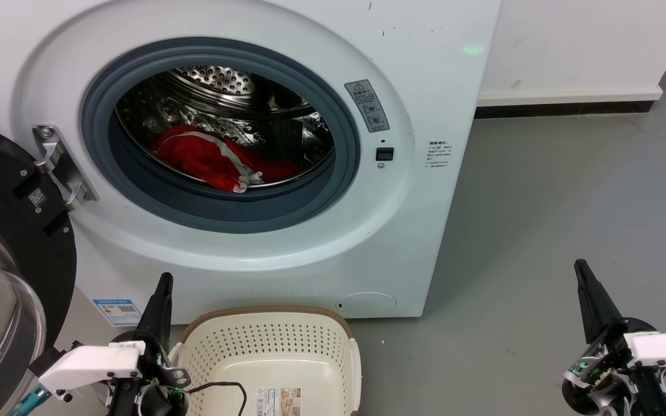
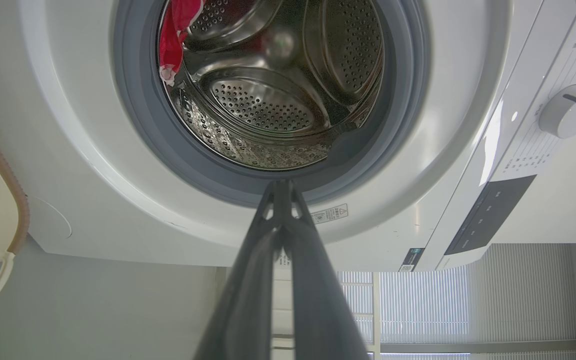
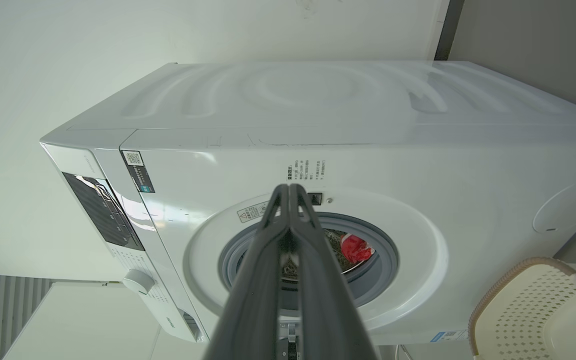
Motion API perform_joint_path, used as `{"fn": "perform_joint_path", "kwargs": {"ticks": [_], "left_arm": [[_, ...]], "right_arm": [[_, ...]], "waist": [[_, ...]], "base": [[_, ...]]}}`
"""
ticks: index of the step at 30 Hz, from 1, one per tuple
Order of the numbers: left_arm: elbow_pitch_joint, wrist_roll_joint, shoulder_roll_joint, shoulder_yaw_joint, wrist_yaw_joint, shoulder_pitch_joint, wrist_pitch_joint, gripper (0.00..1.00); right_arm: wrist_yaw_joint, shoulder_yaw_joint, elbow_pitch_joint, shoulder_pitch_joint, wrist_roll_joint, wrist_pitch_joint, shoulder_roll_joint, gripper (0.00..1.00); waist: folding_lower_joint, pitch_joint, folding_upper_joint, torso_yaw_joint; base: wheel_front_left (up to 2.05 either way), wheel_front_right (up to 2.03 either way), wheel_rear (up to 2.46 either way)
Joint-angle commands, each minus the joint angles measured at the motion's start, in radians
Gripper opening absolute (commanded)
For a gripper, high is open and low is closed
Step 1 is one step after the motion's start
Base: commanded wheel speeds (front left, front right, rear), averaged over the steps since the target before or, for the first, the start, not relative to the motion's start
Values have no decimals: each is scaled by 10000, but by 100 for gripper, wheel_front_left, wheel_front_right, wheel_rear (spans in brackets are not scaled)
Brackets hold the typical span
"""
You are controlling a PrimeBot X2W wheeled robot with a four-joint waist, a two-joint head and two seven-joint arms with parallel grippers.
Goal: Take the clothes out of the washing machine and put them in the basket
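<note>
The white washing machine (image 1: pixel 287 242) stands with its black-framed door (image 1: pixel 3 260) swung open to the left. Red clothes (image 1: pixel 211 159) with white stripe trim lie in the bottom of the steel drum; they also show as clothes (image 2: pixel 175 35) and clothes (image 3: pixel 355 247) in the wrist views. The cream basket (image 1: pixel 269 315) with a brown rim sits on the floor in front of the machine, with only a paper label in it. My left gripper (image 1: pixel 163 283) is shut and holds nothing, just left of the basket. My right gripper (image 1: pixel 581 268) is shut and holds nothing, far right over the floor.
Grey floor (image 1: pixel 541 231) stretches to the right of the machine up to a white wall with a dark skirting. The basket (image 3: pixel 533 305) stands close against the machine's front. A thin black cable (image 1: pixel 223 387) hangs from my left wrist over the basket.
</note>
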State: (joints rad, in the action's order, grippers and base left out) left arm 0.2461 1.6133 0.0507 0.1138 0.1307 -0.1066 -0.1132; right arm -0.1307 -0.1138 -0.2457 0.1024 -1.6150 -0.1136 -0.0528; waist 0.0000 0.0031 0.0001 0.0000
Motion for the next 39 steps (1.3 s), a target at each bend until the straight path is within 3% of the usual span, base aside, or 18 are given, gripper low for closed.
{"fn": "perform_joint_path", "kwargs": {"ticks": [1,30,31,39], "left_arm": [[-7,-4,-18,28,24,-47,-38,0],[-8,-4,-18,28,24,-47,-38,0],[31,0,0,-12,-2,12,7,100],[-30,-152,-6,-615,-1,-80,469,100]], "right_arm": [[0,4,-16,140,43,-2,42,0],[1,5,-16,140,43,-1,42,0],[-2,1,-21,-16,-1,3,0,100],[0,184,249,-263,345,454,5,100]], "waist": [[0,0,-1,0],[0,0,-1,0],[0,0,-1,0],[0,25,-1,-9]], "base": [[0,0,0],[0,0,0],[0,0,0],[0,0,0]]}}
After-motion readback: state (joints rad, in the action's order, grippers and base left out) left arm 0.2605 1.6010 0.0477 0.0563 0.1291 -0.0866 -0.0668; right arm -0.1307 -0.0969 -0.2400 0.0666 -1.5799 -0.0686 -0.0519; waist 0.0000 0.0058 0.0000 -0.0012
